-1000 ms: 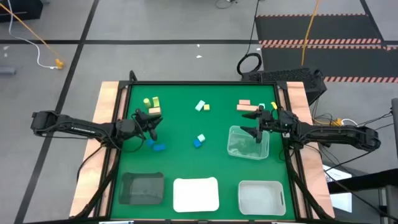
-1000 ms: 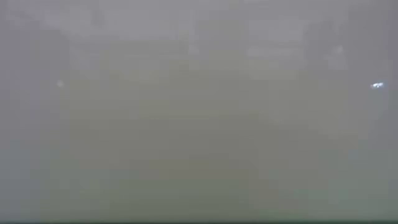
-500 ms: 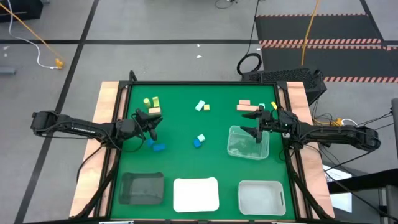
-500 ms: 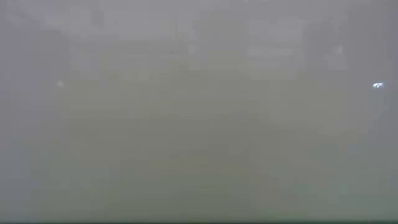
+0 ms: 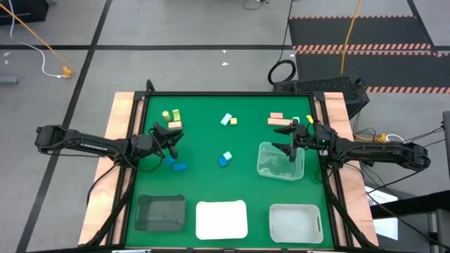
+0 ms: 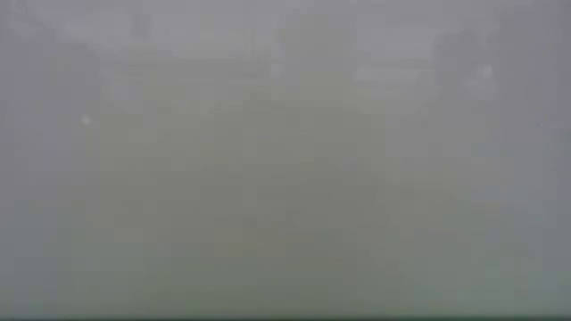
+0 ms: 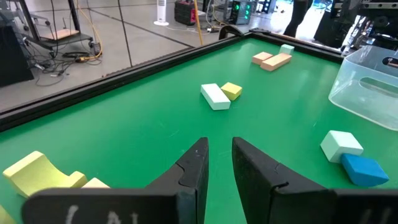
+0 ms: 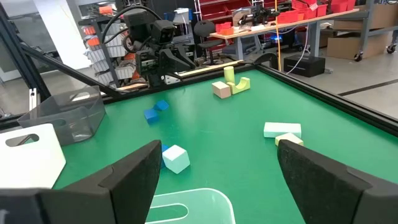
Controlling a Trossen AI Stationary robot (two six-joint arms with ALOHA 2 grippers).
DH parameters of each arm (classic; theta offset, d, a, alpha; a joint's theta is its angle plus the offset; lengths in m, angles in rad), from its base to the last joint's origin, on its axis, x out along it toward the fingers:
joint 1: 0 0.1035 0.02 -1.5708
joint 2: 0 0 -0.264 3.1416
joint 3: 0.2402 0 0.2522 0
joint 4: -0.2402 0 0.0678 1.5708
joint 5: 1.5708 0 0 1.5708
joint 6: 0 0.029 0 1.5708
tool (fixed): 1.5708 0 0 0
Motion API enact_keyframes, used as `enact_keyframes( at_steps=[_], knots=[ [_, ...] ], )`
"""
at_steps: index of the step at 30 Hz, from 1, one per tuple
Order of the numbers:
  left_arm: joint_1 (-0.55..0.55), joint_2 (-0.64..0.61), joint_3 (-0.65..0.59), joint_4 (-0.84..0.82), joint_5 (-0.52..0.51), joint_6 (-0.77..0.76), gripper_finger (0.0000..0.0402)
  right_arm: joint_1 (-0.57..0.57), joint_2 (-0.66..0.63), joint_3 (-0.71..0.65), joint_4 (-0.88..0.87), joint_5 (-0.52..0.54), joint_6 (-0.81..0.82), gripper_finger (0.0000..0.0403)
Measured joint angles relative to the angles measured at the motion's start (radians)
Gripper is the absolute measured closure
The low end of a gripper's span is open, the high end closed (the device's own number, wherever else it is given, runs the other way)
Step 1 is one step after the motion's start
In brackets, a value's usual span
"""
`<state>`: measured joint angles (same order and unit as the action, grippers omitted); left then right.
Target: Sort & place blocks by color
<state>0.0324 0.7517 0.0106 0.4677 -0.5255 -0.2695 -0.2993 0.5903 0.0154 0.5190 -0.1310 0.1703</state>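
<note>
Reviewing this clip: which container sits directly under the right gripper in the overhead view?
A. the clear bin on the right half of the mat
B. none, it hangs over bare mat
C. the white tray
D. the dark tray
A. In the high view the right gripper hangs over the clear bin, and its own wrist view shows the bin's rim just below the open fingers.

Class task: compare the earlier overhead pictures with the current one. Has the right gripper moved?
No. In the high view the right gripper hangs at the same spot over the clear tray's far rim, jaws open, as before.
</note>
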Motion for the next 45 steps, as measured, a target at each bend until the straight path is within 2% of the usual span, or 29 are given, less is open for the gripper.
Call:
enact_keyframes(
  at_steps=[24, 30, 33, 40, 45],
  knots=[
    [0.000, 0.000, 0.000, 0.000, 0.000, 0.000, 0.0330, 0.000, 0.000, 0.000, 0.002, 0.000, 0.000, 0.0092],
    [0.000, 0.000, 0.000, 0.000, 0.000, 0.000, 0.0330, 0.000, 0.000, 0.000, 0.127, 0.003, 0.002, 0.0092],
    [0.000, 0.000, 0.000, 0.000, 0.000, 0.000, 0.0330, 0.000, 0.001, 0.000, 0.208, 0.042, 0.088, 0.0092],
    [0.000, 0.000, 0.000, 0.000, 0.000, 0.000, 0.0330, 0.000, 0.002, 0.000, 0.272, 0.309, 0.410, 0.0092],
    [0.000, 0.000, 0.000, 0.000, 0.000, 0.000, 0.0330, 0.000, 0.002, 0.000, 0.254, 0.313, 0.551, 0.0092]
  ],
)
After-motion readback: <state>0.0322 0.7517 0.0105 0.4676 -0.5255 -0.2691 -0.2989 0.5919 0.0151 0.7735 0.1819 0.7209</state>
